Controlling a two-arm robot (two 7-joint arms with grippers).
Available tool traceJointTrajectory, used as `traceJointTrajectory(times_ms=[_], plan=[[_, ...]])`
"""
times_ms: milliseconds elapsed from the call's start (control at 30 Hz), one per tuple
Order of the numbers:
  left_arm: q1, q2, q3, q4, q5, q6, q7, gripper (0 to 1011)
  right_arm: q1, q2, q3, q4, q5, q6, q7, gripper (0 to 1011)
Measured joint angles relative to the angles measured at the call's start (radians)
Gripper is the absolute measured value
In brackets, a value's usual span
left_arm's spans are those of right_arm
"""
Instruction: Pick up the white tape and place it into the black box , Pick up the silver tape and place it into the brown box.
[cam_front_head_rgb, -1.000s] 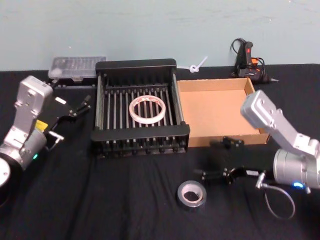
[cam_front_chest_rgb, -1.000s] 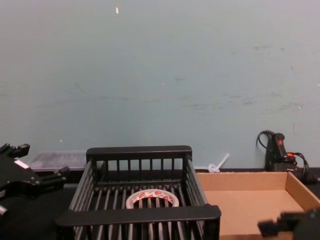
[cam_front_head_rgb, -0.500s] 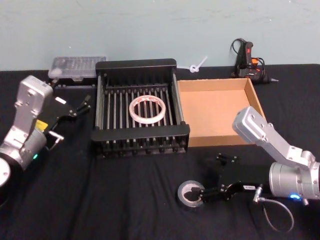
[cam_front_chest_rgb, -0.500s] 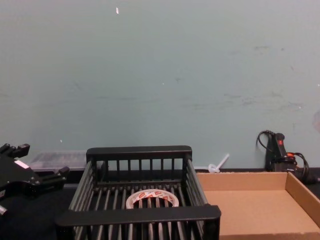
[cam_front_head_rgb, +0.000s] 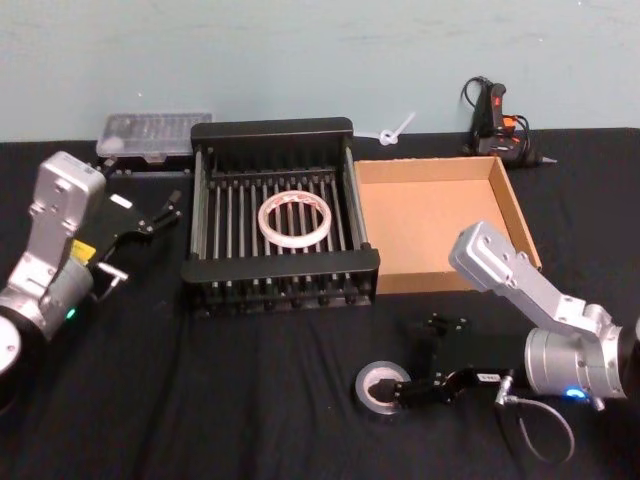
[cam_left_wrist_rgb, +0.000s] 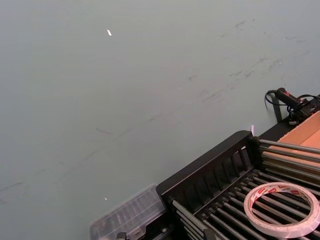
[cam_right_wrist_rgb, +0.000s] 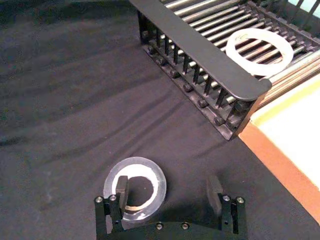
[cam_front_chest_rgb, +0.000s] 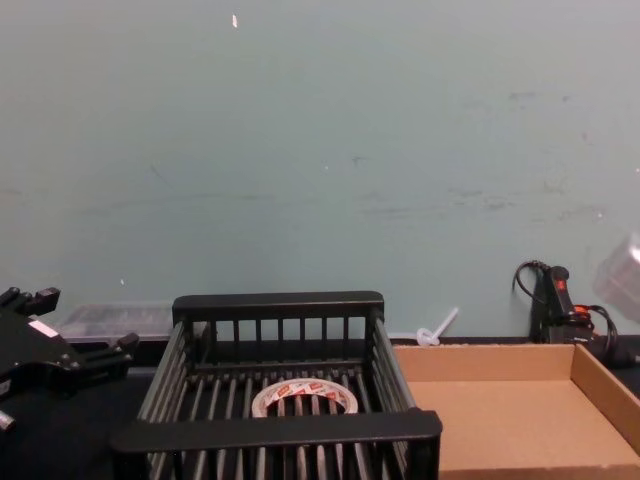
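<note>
Right gripper (cam_right_wrist_rgb: 167, 192): mine, low over the black cloth (cam_front_head_rgb: 250, 380), jaws spread wide and holding nothing yet. One finger (cam_right_wrist_rgb: 121, 188) stands inside the hole of the silver tape (cam_right_wrist_rgb: 135, 192); the other finger (cam_right_wrist_rgb: 215, 192) stands well clear of the roll's outer wall, so the near wall of the roll lies between my pads. Silver tape: flat on the cloth, directly under my fingertips, also seen from the head camera (cam_front_head_rgb: 381, 386). Brown box (cam_front_head_rgb: 440, 220): ahead of this gripper and slightly to its right, open, nothing in it. Black box (cam_front_head_rgb: 280, 270): ahead and to the left of this gripper, with the white tape (cam_front_head_rgb: 295, 218) lying flat on its slatted floor, so I judge that half of the task done. Left gripper (cam_front_head_rgb: 160, 215): beside the black box's left wall, off the work; fingers apart, nothing between them. Step in hand, as I judge it: grasping the silver tape by its wall. To do it well: keep the inner finger down inside the ring without pressing the cloth, close evenly until both pads bear on the wall, and check the roll does not slide or tip before lifting. Lift straight up, high enough to clear the cardboard's near wall, then carry forward and release low inside the box.
</note>
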Motion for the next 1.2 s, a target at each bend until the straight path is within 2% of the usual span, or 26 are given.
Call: traceJointTrajectory(times_ms=[700,1200], plan=[[0.000,0.000,0.000,0.000,0.000,0.000,0.000,1001,0.036,-0.030,-0.032,0.052,-0.028,0.012,0.004,1002],[0.000,0.000,0.000,0.000,0.000,0.000,0.000,1001,0.038,-0.036,-0.031,0.059,-0.031,0.016,0.000,1002]])
